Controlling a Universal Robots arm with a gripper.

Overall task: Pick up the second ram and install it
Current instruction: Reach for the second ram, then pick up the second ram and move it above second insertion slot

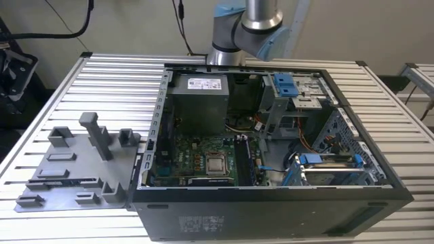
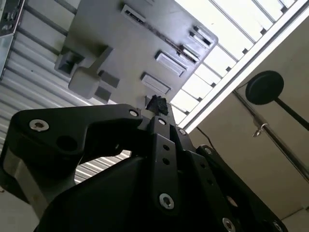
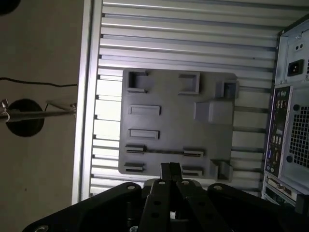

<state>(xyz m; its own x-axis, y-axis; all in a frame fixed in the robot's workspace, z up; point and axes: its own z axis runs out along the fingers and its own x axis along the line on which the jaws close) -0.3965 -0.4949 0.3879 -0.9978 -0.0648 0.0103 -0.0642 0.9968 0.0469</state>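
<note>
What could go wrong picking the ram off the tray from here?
1. The gripper looks shut above the holder tray; coming down that way could hit the ram standing on edge in its slots.
2. The upright T-shaped post shares the tray with that ram and might snag the gripper.
3. Loose cables crowd the open case, which could obstruct seating.

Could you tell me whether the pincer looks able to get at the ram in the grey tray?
Probably yes: in the first wrist view the pincer hangs over the grey tray, nothing covers the second ram standing on edge in its clips, and the T-shaped post stands apart.
</note>
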